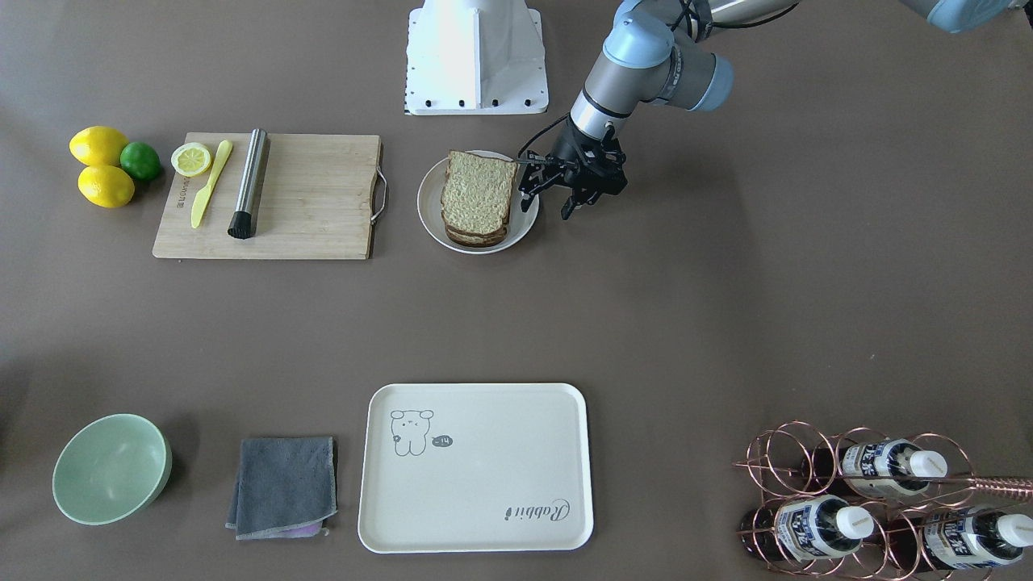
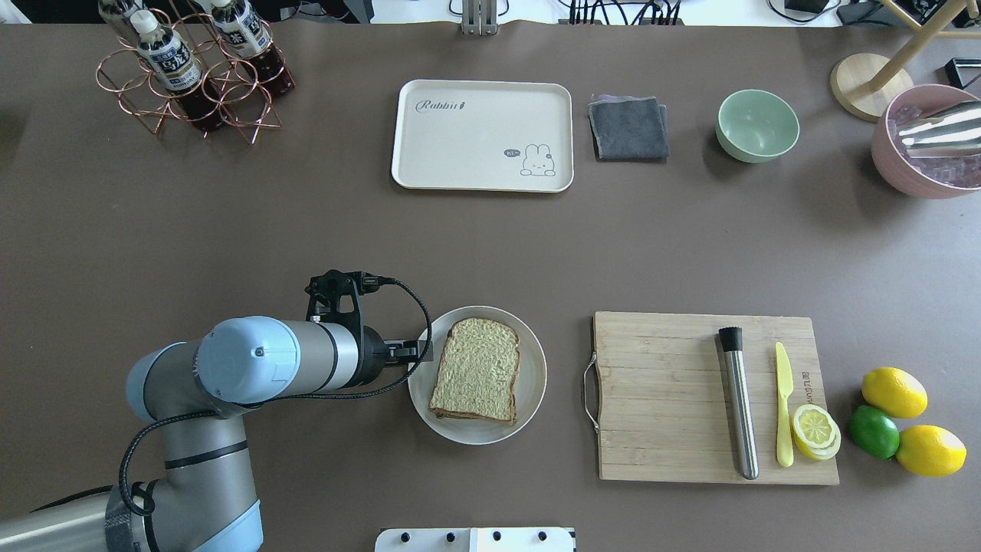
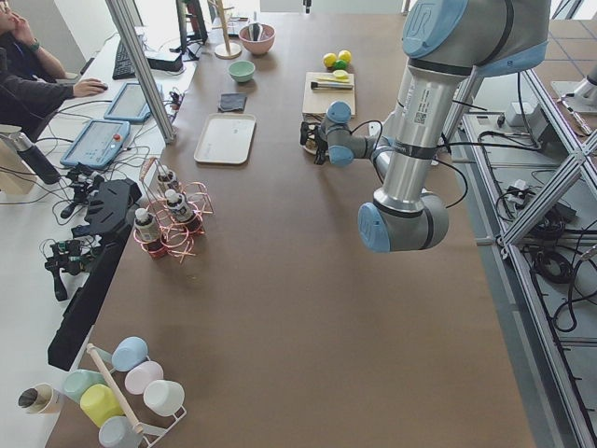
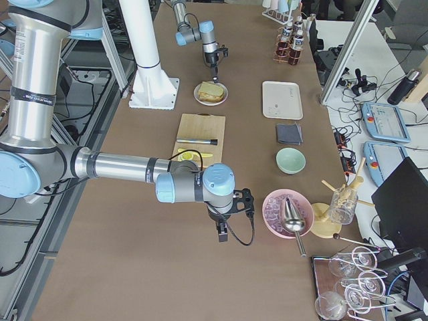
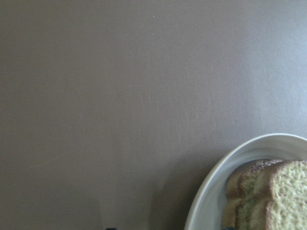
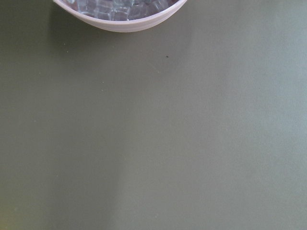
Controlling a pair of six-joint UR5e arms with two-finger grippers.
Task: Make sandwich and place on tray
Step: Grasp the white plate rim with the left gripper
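Observation:
The sandwich [image 1: 478, 198] [image 2: 477, 370] is a stack of brown-crusted bread slices lying on a round white plate [image 1: 430, 222] [image 2: 533, 383]; no filling shows from these angles. My left gripper [image 1: 545, 206] is open just beside the plate's rim on the robot's left, holding nothing. In the left wrist view only the plate's edge [image 5: 211, 191] and a corner of the sandwich [image 5: 273, 196] appear. The cream tray [image 1: 484, 484] [image 2: 475, 138] lies bare across the table. My right gripper [image 4: 224, 231] hangs near a pink ice bowl [image 4: 284, 212]; I cannot tell whether it is open or shut.
A wooden cutting board [image 2: 667, 399] carries a steel muddler [image 2: 739, 402], a yellow knife [image 2: 782, 402] and a lemon slice [image 2: 815, 429]. Lemons and a lime [image 2: 874, 431] sit beyond it. A grey cloth [image 2: 628, 127], green bowl [image 2: 757, 125] and bottle rack [image 2: 191, 73] line the far side.

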